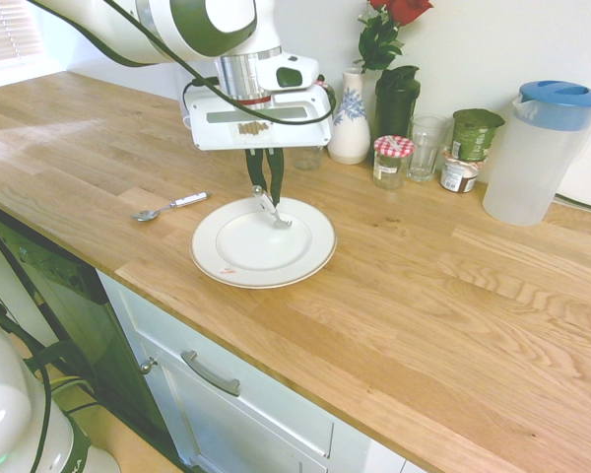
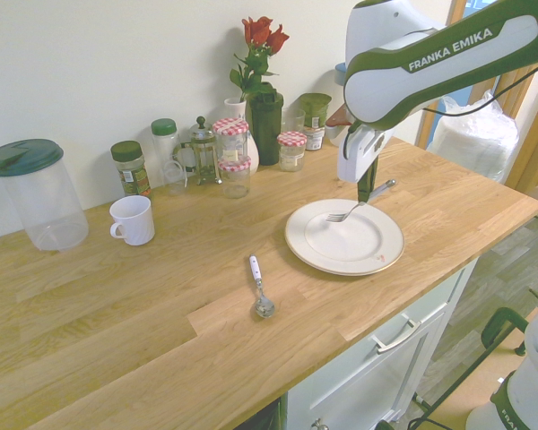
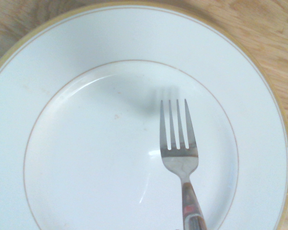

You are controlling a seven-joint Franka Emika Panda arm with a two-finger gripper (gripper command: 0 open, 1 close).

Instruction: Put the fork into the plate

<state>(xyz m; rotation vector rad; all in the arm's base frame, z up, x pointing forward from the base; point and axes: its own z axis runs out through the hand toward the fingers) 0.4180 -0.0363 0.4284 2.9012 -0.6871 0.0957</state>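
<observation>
Your gripper (image 1: pixel 267 189) hung over the far side of the plate (image 1: pixel 310 261); its two dark fingers were pinched tight on the fork (image 1: pixel 273 209); the fork tilted down, with its prongs over the white middle of the plate and its handle end sticking up past the far rim. In the wrist view the prongs (image 3: pixel 174 125) sat well inside the thin tan ring; I could not tell if they touched the plate. The plate lay close to the front edge of the wooden counter (image 1: pixel 453 296); a spoon (image 1: pixel 169 207) lay near it on one side, apart from it; jars (image 1: pixel 393 161) and a vase (image 1: pixel 351 123) stood behind by the wall; the wood on the plate's other side was bare.
</observation>
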